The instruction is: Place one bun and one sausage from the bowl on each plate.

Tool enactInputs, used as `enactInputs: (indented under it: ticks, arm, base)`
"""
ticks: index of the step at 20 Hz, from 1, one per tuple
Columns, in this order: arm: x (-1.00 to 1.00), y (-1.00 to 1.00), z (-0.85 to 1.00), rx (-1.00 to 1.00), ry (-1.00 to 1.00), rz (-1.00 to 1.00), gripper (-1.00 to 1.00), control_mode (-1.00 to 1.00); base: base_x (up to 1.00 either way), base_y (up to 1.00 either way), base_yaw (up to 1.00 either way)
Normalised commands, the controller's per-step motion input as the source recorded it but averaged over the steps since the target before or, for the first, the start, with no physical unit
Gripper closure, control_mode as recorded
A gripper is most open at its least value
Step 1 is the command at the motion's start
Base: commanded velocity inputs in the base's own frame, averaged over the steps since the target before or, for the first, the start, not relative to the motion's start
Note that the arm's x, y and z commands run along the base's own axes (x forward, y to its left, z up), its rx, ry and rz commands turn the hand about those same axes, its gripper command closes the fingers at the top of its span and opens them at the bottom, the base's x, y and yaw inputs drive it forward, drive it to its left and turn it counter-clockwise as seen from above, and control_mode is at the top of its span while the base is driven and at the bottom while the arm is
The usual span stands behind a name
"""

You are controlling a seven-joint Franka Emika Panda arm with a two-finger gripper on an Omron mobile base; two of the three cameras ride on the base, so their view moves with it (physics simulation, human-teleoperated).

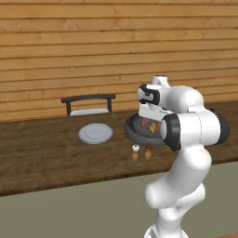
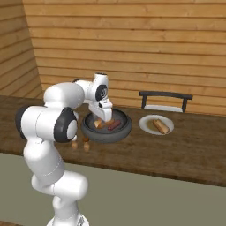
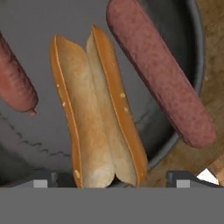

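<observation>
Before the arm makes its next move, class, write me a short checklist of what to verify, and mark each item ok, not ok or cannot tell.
1. Gripper open: ok, tips stand wide apart on either side of the bun.
2. Bun in the bowl, lined up between the tips: ok.
3. Sausage clear of the bun: ok, a gap shows beside it.
4. Second sausage clear of the bun: ok.
5. Right plate has its bun: ok; a sausage there: cannot tell.
6. Left plate served: not ok, nothing on it.
</observation>
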Motion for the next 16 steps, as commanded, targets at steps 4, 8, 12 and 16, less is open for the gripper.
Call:
enactInputs:
  ticks: [4,8,12,16]
  arm:
    - [0.03,0.0,-0.34,0.0,0.0,-0.25,-1.0,-1.0]
    - [0.0,0.0,-0.12,0.0,0.0,-0.2,-1.0,-1.0]
    - [0.0,0.01,-0.15,0.0,-0.01,-0.08,-1.0,-1.0]
    - [0.0,0.01,-0.02,0.0,-0.01,0.12,-1.0,-1.0]
  base:
    - [0.0,0.0,0.0]
    - [0.0,0.0,0.0]
    - [0.0,0.0,0.0]
    - [0.0,0.0,0.0]
